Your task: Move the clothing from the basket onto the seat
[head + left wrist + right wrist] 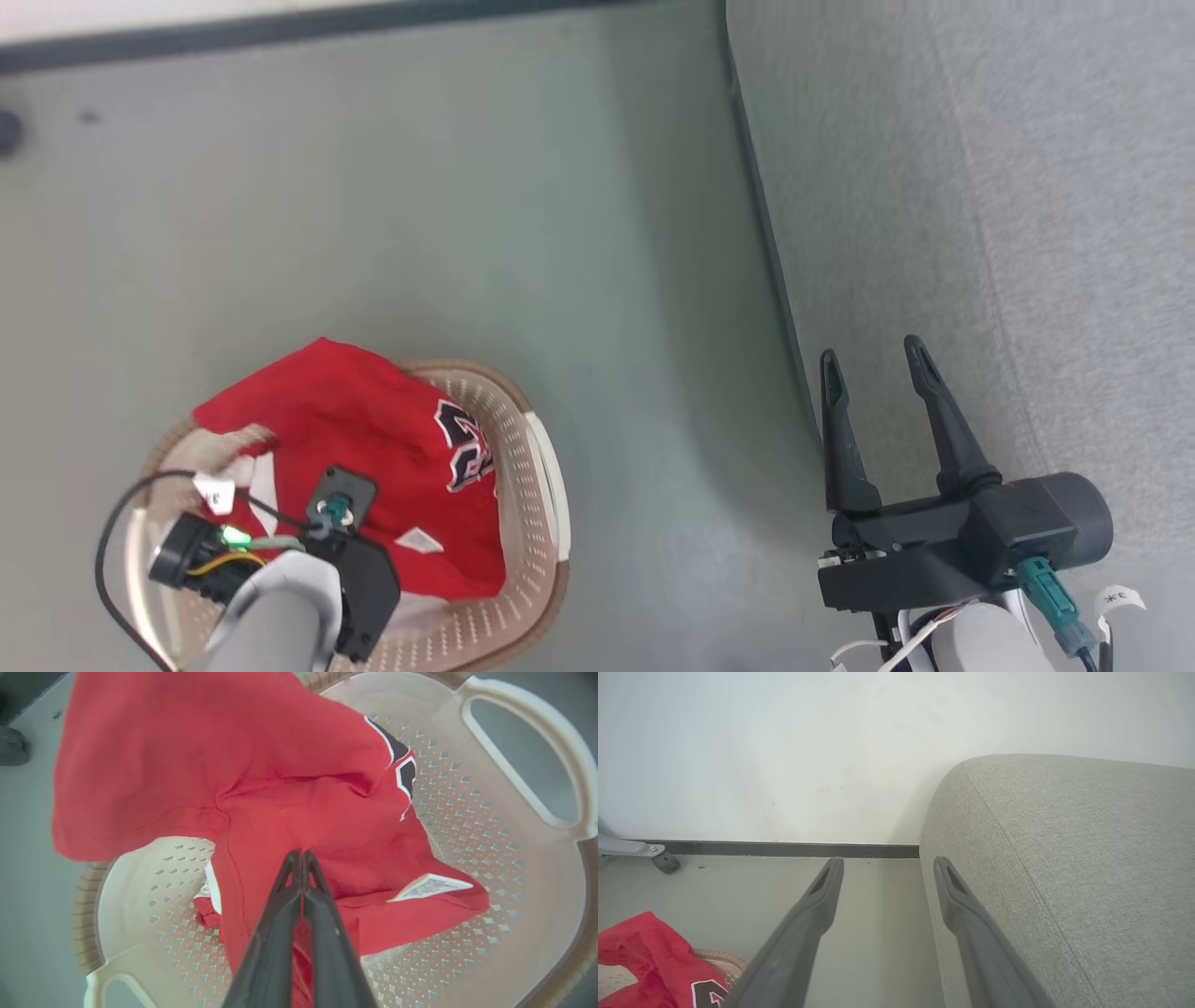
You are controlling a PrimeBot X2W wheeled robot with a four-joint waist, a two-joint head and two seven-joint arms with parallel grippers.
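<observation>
Now, left gripper [301,855]: shut, pinching the clothing [280,788].
Right gripper [873,359]: wide open, empty.
Clothing: could slip out or catch the basket [490,835].

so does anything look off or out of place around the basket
Only mildly: one fold of the red clothing spills over the brown rim of the basket toward the floor, while the left gripper pinches the fabric. Nothing looks torn or dropped.

Living-room corner of a home-like space
Grey upholstered seat [980,187] at the frame's right, a laundry basket [523,485] of clothing [355,420] lower left on smooth grey floor [467,187]; white wall [784,742], dark skirting [784,849].
</observation>
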